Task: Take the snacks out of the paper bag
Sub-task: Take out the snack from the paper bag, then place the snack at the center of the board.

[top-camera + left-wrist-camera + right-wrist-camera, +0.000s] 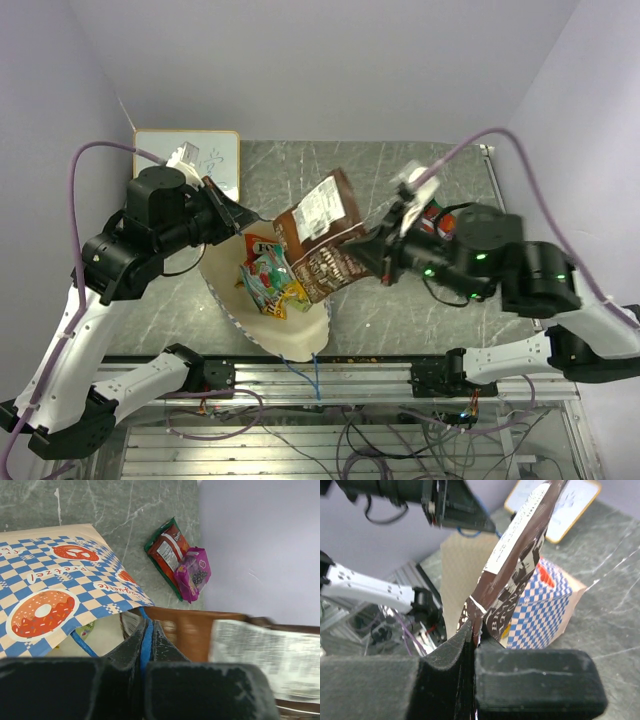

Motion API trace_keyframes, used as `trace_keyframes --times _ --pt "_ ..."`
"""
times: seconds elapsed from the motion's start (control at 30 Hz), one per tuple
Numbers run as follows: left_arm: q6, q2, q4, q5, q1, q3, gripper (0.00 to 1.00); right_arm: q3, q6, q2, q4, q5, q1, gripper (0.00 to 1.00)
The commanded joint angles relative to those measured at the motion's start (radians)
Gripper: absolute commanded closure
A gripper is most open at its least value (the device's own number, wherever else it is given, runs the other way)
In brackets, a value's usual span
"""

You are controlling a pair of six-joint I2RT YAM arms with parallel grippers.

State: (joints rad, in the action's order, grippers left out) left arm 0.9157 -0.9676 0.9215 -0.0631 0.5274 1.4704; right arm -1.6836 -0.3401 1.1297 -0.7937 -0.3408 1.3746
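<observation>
The paper bag (285, 335) lies open on the table, its checkered band showing in the left wrist view (60, 595). My left gripper (243, 217) is shut on the bag's blue cord handle (145, 639) at the rim. My right gripper (374, 252) is shut on the lower edge of the large brown bag with a white label (322, 232) and holds it above the bag's mouth; the right wrist view shows it edge-on (515, 575). Several small colourful packets (268, 280) remain inside the bag. A green-and-red chip bag (166, 552) and a purple packet (196, 572) lie on the table by the wall.
A small whiteboard (205, 158) lies at the back left of the table. The second blue handle (312, 372) hangs over the near table edge onto the metal rail. The purple walls close in on both sides.
</observation>
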Motion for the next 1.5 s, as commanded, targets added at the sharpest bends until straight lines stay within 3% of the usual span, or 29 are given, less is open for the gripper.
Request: trace_keyframes --times 0.0,0.2,0.4,0.53,0.63,0.73,0.87,1.03,1.27,1.47 --pt "-0.010 0.010 -0.020 0.018 0.006 -0.007 0.93 -0.195 0.061 -0.007 -0.083 -0.100 -0.003 1.00" --pt "-0.017 0.010 -0.010 0.017 0.006 -0.008 0.93 -0.338 0.086 0.036 -0.084 -0.272 -0.002 1.00" --pt "-0.009 0.018 -0.020 0.007 0.006 -0.019 0.93 -0.325 0.184 0.098 -0.035 -0.563 -0.002 1.00" --pt "-0.005 0.019 -0.024 -0.001 0.006 -0.023 0.93 -0.206 0.297 0.090 0.120 -0.704 -0.038 1.00" --pt "-0.005 0.018 -0.023 -0.008 0.006 -0.024 0.93 -0.110 0.276 0.068 0.166 -0.579 -0.194 1.00" --pt "-0.003 0.021 -0.026 -0.007 0.006 -0.027 0.93 -0.062 0.203 0.098 0.115 -0.333 -0.481 1.00" --pt "-0.009 0.015 -0.020 -0.010 0.006 -0.021 0.93 0.017 0.157 0.147 0.107 -0.144 -0.688 1.00" --pt "-0.020 0.007 -0.006 -0.020 0.006 -0.007 0.93 0.157 0.085 0.137 0.223 0.151 -0.975 1.00" --pt "-0.022 0.009 -0.005 -0.036 0.006 -0.012 0.93 0.302 -0.029 0.133 0.364 0.396 -1.224 1.00" --pt "-0.032 -0.005 -0.007 -0.047 0.006 -0.007 0.93 0.420 -0.108 0.105 0.458 0.429 -1.295 1.00"
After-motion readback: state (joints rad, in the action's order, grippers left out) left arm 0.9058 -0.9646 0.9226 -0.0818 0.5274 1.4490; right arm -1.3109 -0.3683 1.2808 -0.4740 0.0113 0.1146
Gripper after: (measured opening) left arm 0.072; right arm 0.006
